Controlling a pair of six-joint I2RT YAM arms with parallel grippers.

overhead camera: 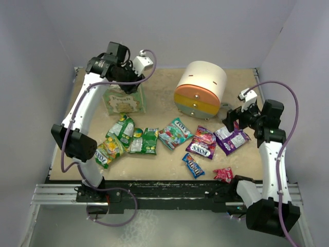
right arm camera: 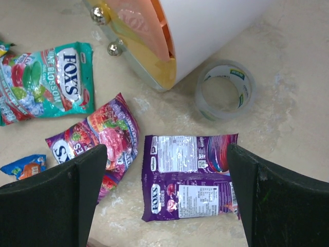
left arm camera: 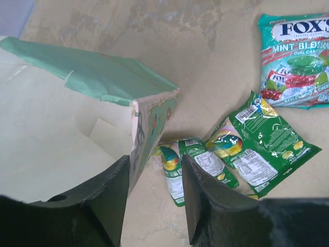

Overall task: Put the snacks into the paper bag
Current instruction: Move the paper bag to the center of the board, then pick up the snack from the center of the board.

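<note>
My left gripper [left arm camera: 156, 177] hangs with its jaws partly apart over the mouth of the paper bag [left arm camera: 103, 77]. The bag's printed wall runs down into the gap, close along one finger [left arm camera: 103, 203], and I cannot tell whether the two touch. What I see of the bag's inside is plain cream paper with one folded flap. Its bottom is hidden behind that finger.

The snacks lie outside the bag on the table. Two green packets [left arm camera: 267, 146] sit just beyond my other finger, one half tucked under its neighbour, and a teal mint packet [left arm camera: 298, 62] farther out is cut off by the frame.

My right gripper [right arm camera: 165, 154] is spread wide and holds nothing. A purple packet [right arm camera: 190, 175] lies face down right beneath it, between the fingers. A berry-coloured packet [right arm camera: 103, 136] is partly covered by one finger. Ahead stands the round drawer unit [right arm camera: 205, 31] with its drawers pushed in and its contents hidden, and a tape roll [right arm camera: 224, 90] lies beside it. A small blue packet [right arm camera: 23, 167] is cut off at the edge.
</note>
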